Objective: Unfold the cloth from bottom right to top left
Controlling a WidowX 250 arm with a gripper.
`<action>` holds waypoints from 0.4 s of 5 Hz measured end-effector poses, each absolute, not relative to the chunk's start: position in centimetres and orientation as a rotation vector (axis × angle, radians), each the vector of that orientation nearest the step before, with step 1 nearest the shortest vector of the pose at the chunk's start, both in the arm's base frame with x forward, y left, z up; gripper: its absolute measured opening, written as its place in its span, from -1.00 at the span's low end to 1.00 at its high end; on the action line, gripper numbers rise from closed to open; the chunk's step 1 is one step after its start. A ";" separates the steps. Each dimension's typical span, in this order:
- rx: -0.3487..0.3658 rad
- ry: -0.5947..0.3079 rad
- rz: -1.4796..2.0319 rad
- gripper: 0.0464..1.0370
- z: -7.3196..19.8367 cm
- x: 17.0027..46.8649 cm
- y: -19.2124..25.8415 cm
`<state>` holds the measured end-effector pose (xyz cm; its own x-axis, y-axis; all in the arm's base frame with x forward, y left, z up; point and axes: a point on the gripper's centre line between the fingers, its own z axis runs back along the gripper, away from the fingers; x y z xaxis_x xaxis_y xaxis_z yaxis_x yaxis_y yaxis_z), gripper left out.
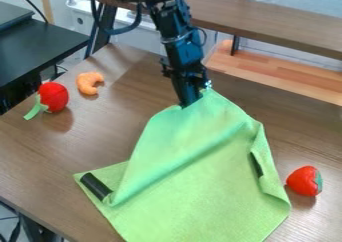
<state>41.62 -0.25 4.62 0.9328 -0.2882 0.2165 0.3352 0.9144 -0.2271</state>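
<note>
One green cloth (200,181) is spread over the middle and six o'clock side of the brown table (40,156), with twelve taken at the top of the view. Its twelve o'clock end is held in the black gripper (191,100), which is placed just off the centre of the view, toward one o'clock. The claw is closed on the fabric there, and the cloth is drawn up around the fingertips in a raised peak. From that peak, loose fabric is draped down toward six, and a long crease is formed across it, slanting between seven and two o'clock. The cloth's flat corner is laid out at seven to eight, where a short black strip (95,186) is seen beside the crease. A second dark strip (256,165) is partly covered by the folded edge at four o'clock.

A red toy strawberry (305,181) with a green patch is set just beside the cloth, farther out at four. Another red toy (53,96), with a green stem, is placed at nine to ten, and an orange curved toy (89,83) is set near it at ten. Behind the table, a wooden shelf (267,23) is seen toward one o'clock.
</note>
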 end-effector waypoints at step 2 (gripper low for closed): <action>-0.193 -0.134 -0.433 -0.99 5.3 43.2 1.0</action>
<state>43.25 1.00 5.34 0.8993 -0.4031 0.1697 0.4284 0.8899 -0.1565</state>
